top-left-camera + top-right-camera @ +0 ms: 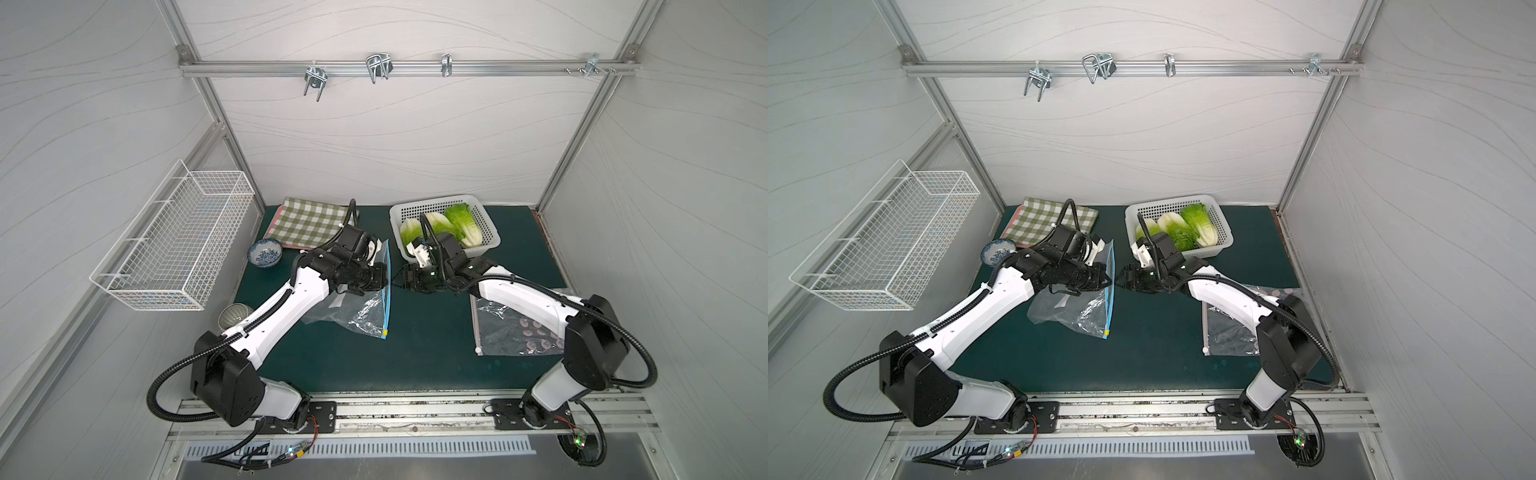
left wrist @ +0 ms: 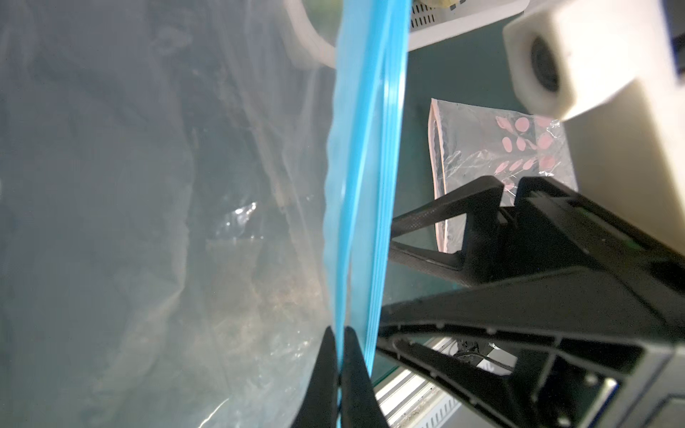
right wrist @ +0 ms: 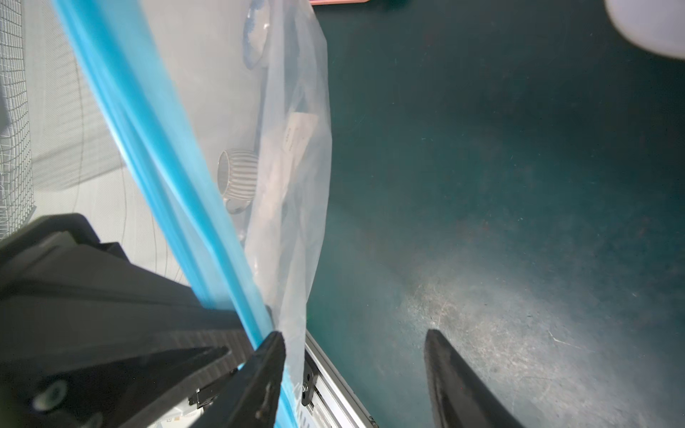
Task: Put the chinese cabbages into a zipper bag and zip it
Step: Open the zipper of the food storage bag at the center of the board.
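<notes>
Cabbages (image 1: pixel 459 224), three heads, lie side by side in the white basket (image 1: pixel 432 202) at the back right of the green mat (image 1: pixel 432 357). Their long axes run roughly front to back, slightly slanted. On the rightmost head I see the green leaves toward the back wall and the pale stalk toward the front. My right arm's wrist hangs over the basket's front-left corner and hides part of the leftmost head.

The zipper bag (image 1: pixel 361 316) is left of the basket, mid-mat, its mouth edge raised. A dotted bag (image 1: pixel 507 332) lies flat under my right arm. A checked cloth (image 1: pixel 311 222), a patterned bowl (image 1: pixel 265 253) and a ribbed cup (image 1: pixel 235 316) sit to the left.

Only the top views show the heads clearly. The left wrist view shows the left gripper (image 2: pixel 338 331) clenched on one lip of the blue strip (image 2: pixel 356 185). The right wrist view shows the right gripper (image 3: pixel 354 333) spread, one finger (image 3: pixel 267 367) against that strip, grasping nothing.
</notes>
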### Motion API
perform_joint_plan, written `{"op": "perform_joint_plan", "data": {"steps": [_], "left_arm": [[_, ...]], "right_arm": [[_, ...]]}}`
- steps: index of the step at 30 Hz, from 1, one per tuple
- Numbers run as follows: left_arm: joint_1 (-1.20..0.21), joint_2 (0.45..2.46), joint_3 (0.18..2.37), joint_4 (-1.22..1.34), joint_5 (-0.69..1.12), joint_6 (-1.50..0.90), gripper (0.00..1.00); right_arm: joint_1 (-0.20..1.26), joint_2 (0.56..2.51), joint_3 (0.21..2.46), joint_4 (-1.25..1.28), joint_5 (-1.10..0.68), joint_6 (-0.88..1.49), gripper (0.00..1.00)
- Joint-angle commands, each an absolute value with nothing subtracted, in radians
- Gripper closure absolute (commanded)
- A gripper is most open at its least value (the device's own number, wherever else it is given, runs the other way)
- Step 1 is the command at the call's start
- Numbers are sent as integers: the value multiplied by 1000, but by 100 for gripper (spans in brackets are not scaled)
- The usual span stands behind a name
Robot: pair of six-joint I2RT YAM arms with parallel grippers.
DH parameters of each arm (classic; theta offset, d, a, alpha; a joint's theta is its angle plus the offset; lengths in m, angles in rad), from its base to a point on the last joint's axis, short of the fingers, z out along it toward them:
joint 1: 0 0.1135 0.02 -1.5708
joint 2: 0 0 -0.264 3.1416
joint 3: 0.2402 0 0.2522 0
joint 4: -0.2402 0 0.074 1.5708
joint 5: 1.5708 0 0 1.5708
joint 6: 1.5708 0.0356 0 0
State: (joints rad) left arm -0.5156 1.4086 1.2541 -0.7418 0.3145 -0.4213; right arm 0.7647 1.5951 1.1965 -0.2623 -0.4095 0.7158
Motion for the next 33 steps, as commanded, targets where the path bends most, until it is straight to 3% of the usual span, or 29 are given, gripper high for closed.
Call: {"op": "perform_joint_plan", "data": {"steps": [1, 12, 21, 23, 28, 33], "left_arm": [[-518, 1406, 1255, -713, 327, -408, 100], [-518, 1399, 1240, -707, 339, -419, 100], [-518, 1386, 1243, -704, 356, -425, 100], [-518, 1381, 1247, -719, 354, -418, 100], [-483, 1352, 1298, -816, 286, -348, 100], [-372, 1348, 1337, -872, 286, -314, 100]], "right_arm": [[774, 1524, 1183, -259, -409, 732, 38], [785, 1483, 1184, -231, -333, 744, 44], [810, 1627, 1242, -226, -315, 727, 48], [808, 1658, 1245, -225, -284, 728, 54], [792, 1686, 1231, -301, -140, 665, 83], [790, 1677, 1228, -415, -88, 559, 88]]}}
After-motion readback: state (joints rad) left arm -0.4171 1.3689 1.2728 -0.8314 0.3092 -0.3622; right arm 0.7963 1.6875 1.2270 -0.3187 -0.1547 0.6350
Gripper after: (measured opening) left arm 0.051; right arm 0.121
